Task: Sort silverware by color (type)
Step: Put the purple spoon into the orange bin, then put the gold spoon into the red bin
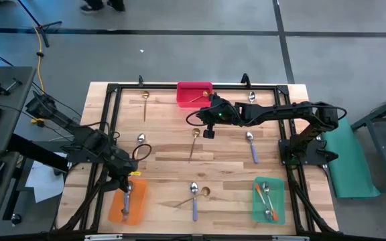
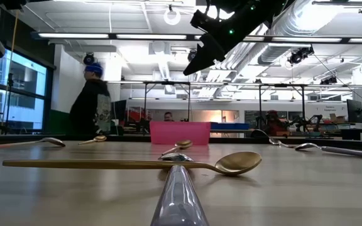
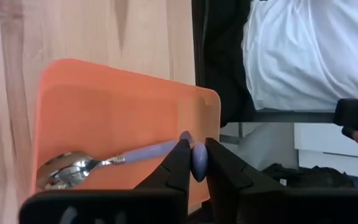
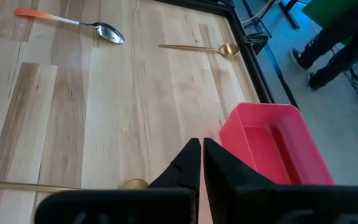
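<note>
Clamping the tip of a purple-handled spoon, the left gripper sits over the orange tray at about seven o'clock on the table; its fingers pinch the handle end while the bowl hangs below.

Up near twelve o'clock the right gripper hangs in the air with its fingers pressed together and nothing between them, just beside the pink tray. A gold spoon lies on the wood right under it.

Over at five o'clock the green tray holds orange-handled spoons. Loose on the table: another purple-handled spoon crossed by a gold one at six o'clock, a purple one at three, a gold one at eleven. From table level a person stands in the room beyond.
</note>
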Controlling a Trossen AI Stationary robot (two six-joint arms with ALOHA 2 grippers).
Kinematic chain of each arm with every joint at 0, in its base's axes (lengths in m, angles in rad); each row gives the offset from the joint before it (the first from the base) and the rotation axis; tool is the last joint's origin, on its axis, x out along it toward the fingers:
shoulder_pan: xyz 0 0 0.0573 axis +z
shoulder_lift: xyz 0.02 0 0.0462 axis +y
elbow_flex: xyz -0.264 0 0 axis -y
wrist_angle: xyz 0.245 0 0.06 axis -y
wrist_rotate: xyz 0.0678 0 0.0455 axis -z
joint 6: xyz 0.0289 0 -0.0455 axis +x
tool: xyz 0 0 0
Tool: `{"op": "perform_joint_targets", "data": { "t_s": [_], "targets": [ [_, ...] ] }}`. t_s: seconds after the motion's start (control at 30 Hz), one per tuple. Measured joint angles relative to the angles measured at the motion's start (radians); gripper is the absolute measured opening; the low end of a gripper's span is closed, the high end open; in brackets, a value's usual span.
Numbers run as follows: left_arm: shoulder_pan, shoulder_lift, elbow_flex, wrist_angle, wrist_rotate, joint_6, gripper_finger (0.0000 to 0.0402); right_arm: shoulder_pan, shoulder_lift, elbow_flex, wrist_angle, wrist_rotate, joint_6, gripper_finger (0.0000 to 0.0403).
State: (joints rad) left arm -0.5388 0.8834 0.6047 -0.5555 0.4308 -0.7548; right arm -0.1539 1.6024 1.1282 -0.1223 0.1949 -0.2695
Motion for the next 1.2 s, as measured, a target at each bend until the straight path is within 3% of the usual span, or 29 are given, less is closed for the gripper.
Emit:
{"op": "perform_joint_targets", "data": {
  "t_s": [0.3,0.77,0.93,1.07,1.2],
  "targets": [
    [0.000,0.000,0.000,0.009,-0.002,-0.046,0.0082,0.000,0.000,0.000,-0.001,0.001,-0.008,0.0000],
    [0.000,-0.033,0.044,0.003,0.007,-0.053,0.0093,0.000,0.000,0.000,-0.018,0.003,0.000,0.0000],
    [0.001,-0.054,0.060,0.005,-0.044,0.015,0.0081,0.000,0.000,0.000,-0.019,0.003,-0.001,0.0000],
    [0.026,-0.054,0.060,0.034,-0.109,0.162,0.0049,0.000,0.000,0.000,-0.027,-0.007,-0.032,0.0000],
    [0.087,-0.053,0.060,0.122,-0.115,0.330,0.0009,-0.002,0.001,0.000,0.011,-0.094,-0.054,0.0000]
  ]
}}
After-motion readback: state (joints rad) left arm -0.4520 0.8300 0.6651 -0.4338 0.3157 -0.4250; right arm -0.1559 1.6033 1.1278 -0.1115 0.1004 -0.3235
